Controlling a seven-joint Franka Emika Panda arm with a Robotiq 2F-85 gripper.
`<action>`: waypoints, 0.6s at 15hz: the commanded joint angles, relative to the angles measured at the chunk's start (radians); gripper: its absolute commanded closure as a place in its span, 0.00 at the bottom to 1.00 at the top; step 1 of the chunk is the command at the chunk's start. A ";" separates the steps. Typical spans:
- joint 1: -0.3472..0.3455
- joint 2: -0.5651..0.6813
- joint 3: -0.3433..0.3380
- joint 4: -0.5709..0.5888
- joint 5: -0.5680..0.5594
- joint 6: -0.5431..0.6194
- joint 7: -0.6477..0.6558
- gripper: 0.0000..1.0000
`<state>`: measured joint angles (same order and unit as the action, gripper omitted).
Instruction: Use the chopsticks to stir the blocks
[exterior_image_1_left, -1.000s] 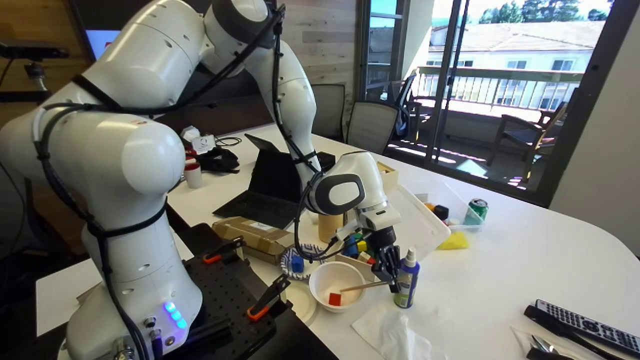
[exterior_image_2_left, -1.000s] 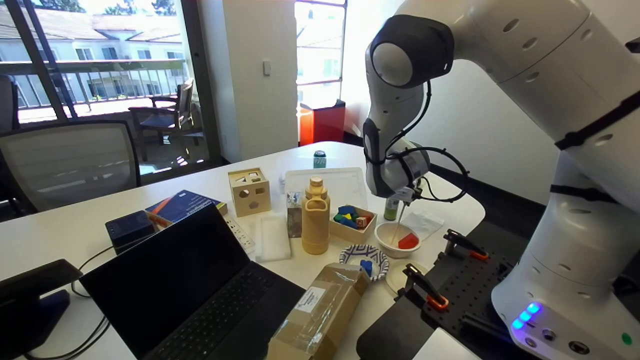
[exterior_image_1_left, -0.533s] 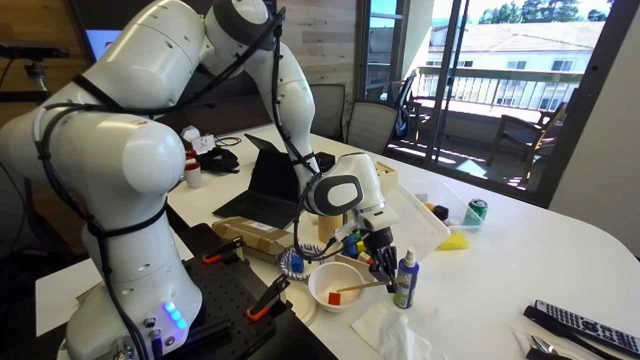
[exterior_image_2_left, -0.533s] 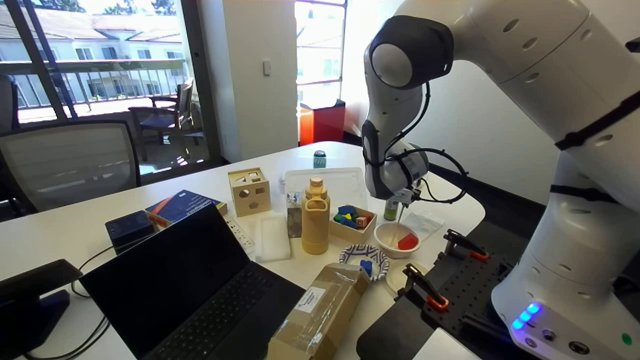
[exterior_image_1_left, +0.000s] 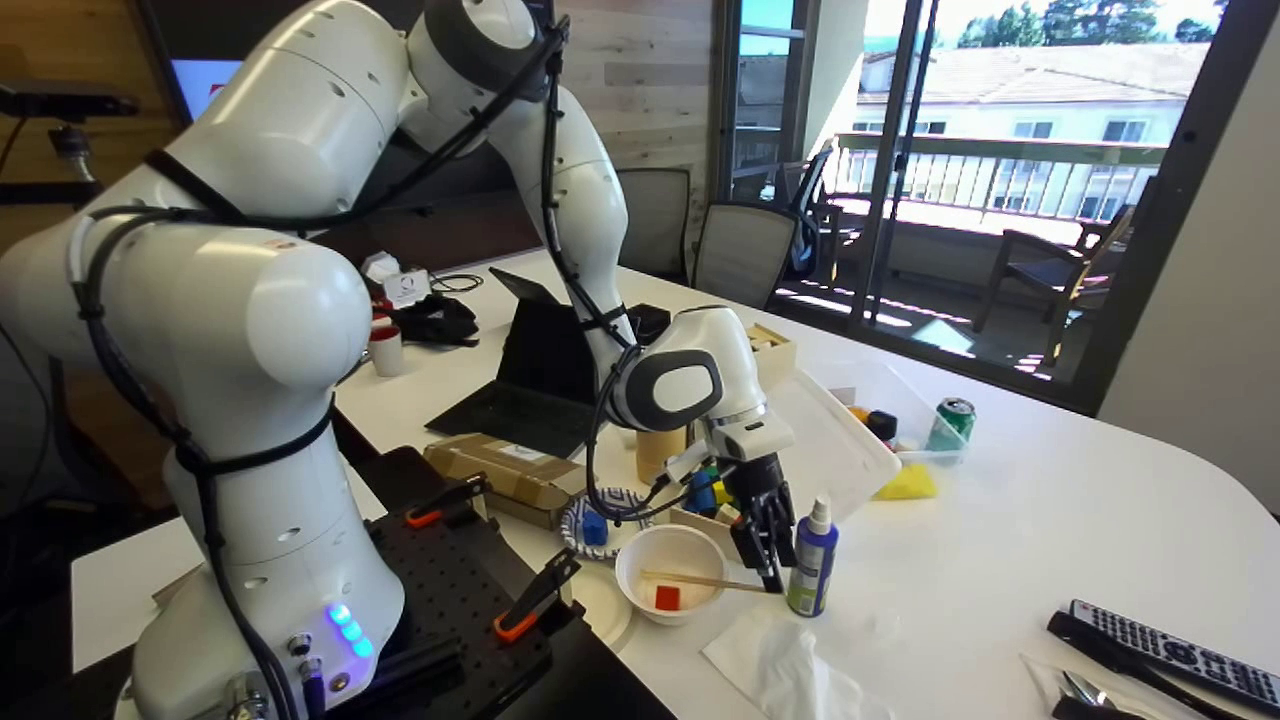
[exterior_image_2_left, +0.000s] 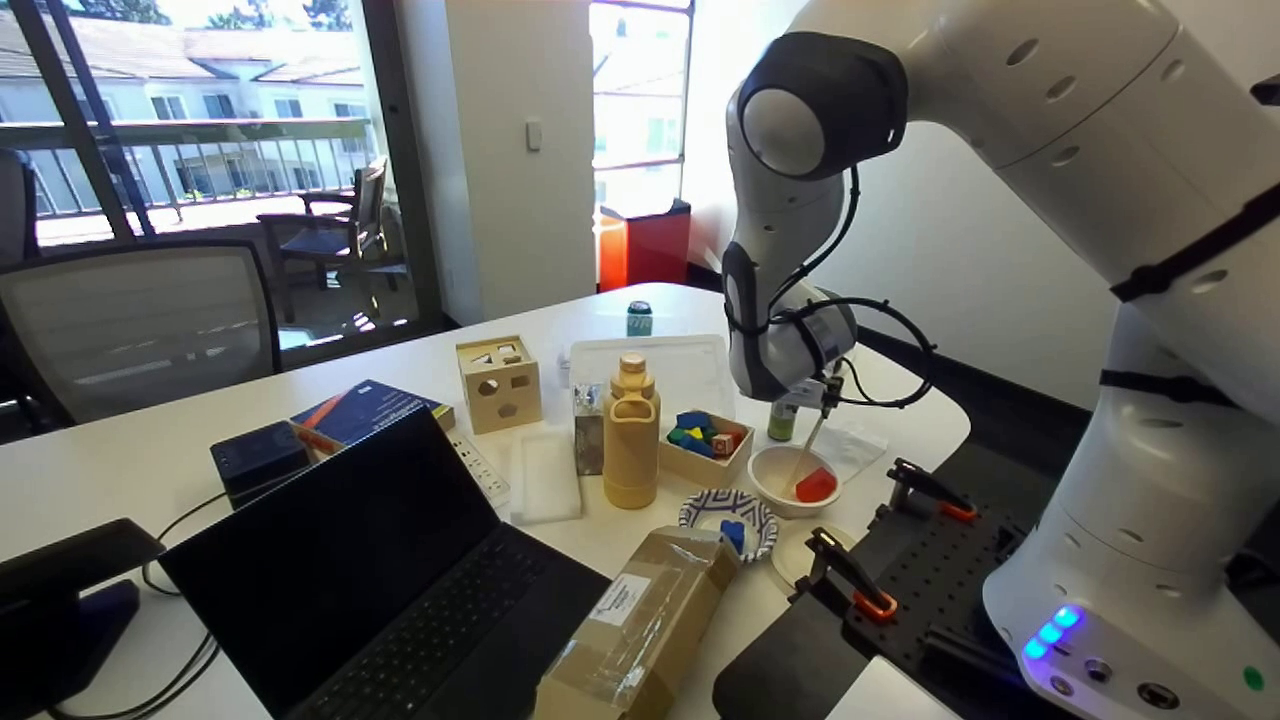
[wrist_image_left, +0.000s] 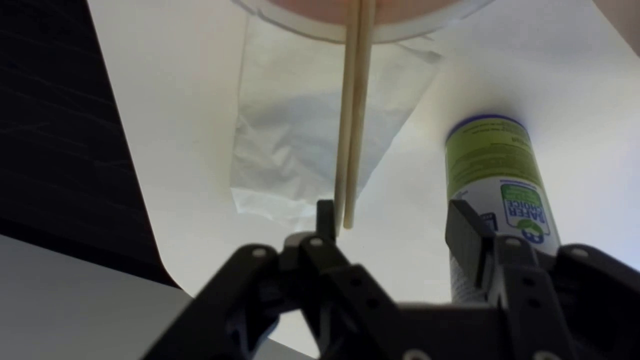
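As the gripper (wrist_image_left: 392, 225) stands with jaws spread, clamping nothing, the chopsticks (wrist_image_left: 358, 115) slant from just beside one jaw into the white bowl (exterior_image_1_left: 680, 548) over its rim, just released there by the opening jaws, while a red block (exterior_image_1_left: 667, 598) inside presumably awaits stirring.

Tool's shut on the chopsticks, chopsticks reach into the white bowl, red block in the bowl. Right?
Not quite: the tool is open. The wrist view shows its jaws wide apart, with the chopsticks close to only one of them. The rest is right: the chopsticks reach into the white bowl, which holds the red block, as both exterior views show.
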<state>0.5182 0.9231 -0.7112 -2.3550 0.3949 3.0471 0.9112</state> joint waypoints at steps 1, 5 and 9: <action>0.035 -0.012 -0.016 -0.028 -0.020 0.018 0.030 0.08; 0.060 -0.029 -0.034 -0.045 -0.018 0.022 0.028 0.00; 0.067 -0.131 -0.078 -0.086 -0.036 -0.035 -0.024 0.00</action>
<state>0.5826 0.9157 -0.7561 -2.3784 0.3951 3.0492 0.9119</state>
